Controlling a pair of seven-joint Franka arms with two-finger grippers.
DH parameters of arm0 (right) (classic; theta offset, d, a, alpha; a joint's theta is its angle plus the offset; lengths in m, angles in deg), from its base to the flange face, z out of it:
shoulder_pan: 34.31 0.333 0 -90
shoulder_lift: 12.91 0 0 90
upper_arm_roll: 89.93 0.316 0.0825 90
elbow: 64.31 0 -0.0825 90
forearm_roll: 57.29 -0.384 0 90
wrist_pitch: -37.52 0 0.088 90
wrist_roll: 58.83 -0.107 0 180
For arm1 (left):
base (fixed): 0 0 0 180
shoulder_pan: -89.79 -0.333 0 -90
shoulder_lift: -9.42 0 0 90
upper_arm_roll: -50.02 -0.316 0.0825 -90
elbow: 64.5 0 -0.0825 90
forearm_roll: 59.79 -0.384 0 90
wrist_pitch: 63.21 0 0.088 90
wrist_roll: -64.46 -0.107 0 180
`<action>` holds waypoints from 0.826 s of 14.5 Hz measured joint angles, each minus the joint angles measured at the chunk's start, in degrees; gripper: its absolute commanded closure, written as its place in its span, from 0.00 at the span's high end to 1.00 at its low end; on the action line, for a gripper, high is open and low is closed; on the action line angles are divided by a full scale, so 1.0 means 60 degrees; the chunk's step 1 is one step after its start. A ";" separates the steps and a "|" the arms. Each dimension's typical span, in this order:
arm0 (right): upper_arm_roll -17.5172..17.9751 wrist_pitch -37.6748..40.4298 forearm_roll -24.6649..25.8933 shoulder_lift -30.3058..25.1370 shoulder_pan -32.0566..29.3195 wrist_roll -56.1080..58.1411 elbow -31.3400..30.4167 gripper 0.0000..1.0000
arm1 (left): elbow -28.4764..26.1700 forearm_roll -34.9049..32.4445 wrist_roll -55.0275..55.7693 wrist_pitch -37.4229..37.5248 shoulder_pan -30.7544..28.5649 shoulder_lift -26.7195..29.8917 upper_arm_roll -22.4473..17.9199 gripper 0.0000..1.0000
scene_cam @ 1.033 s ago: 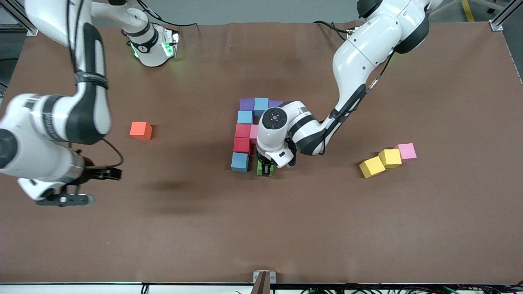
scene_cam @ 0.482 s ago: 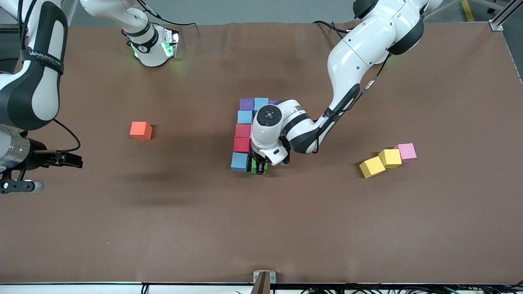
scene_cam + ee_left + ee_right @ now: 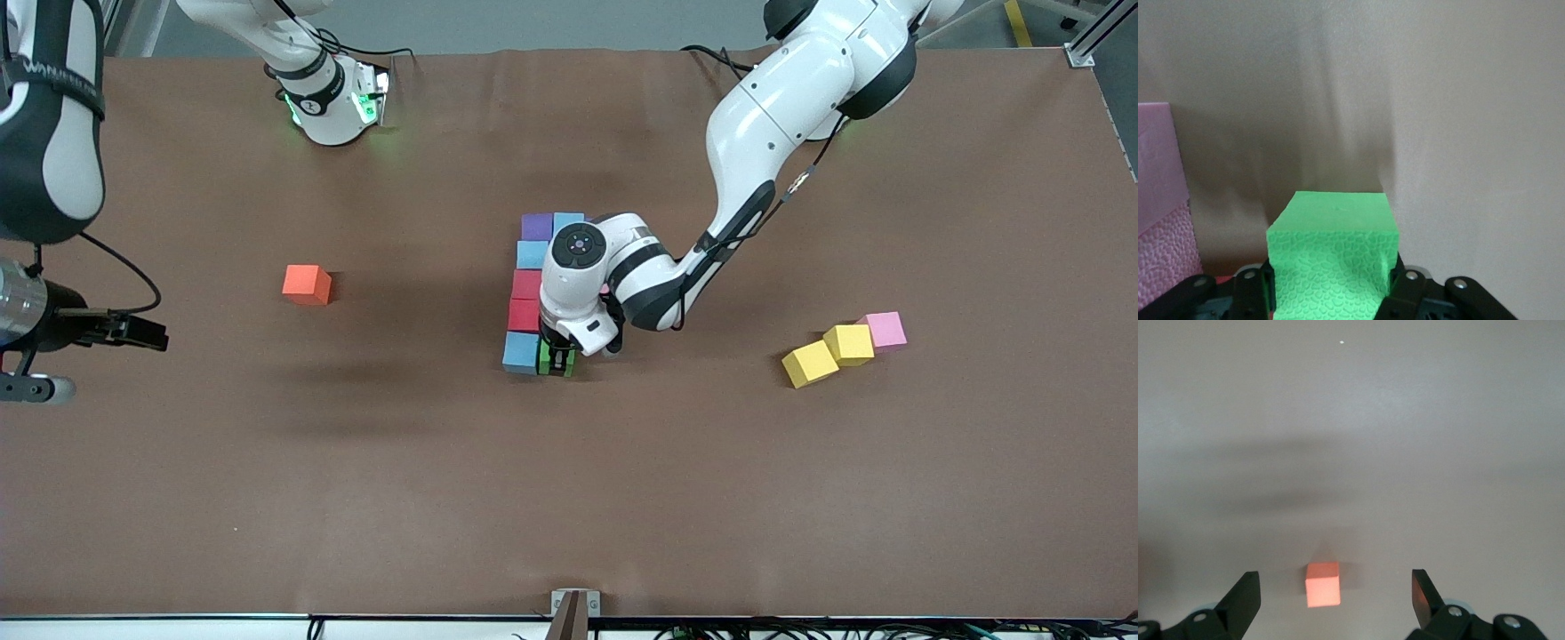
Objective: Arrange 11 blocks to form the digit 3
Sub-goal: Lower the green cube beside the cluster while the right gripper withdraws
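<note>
Front view: the left gripper (image 3: 556,359) is down at the table, its fingers closed on the green block (image 3: 555,360). That block sits just beside the light blue block (image 3: 522,352) at the end of the figure (image 3: 533,293) nearest the front camera. The figure's visible column runs from that blue block through two red blocks (image 3: 525,300) to another light blue and a purple block (image 3: 536,226); the arm hides the rest. Two yellow blocks (image 3: 829,354) and a pink block (image 3: 882,329) lie together toward the left arm's end of the table. An orange block (image 3: 307,284) lies alone toward the right arm's end. The right gripper (image 3: 133,331) is still rising and drawing back toward that end.

Left wrist view: the green block (image 3: 1333,259) is clamped between the two fingers (image 3: 1250,293). A pink block (image 3: 1161,227) stands close by.

Right wrist view: the right gripper (image 3: 1335,595) is wide open and holds nothing; the orange block (image 3: 1323,583) lies on the table below it.

Step in hand, by judgement: seating the green block in the figure's last row. The next move calls for checking that it sits flush against the blue block, then opening the fingers and lifting straight up so no neighbour shifts.
</note>
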 measured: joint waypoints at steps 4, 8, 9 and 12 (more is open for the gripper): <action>0.0701 0.0350 0.0098 -0.0358 -0.0550 -0.0109 -0.0012 1.00 | 0.0046 0.0042 0.0006 -0.0063 0.0029 -0.0051 -0.0008 1.00; 0.1267 0.0304 0.0106 -0.0354 -0.1000 -0.0109 -0.0145 1.00 | 0.0082 0.0114 0.0015 -0.0311 0.0057 -0.0390 -0.0040 1.00; 0.1429 0.0288 0.0116 -0.0353 -0.1059 -0.0110 -0.0176 1.00 | 0.0125 0.0136 0.0016 -0.0312 0.0052 -0.0397 -0.0045 1.00; 0.1666 0.0212 0.0159 -0.0351 -0.1160 -0.0135 -0.0222 1.00 | 0.0370 0.0476 0.0016 -0.0287 0.0039 -0.0268 -0.0047 1.00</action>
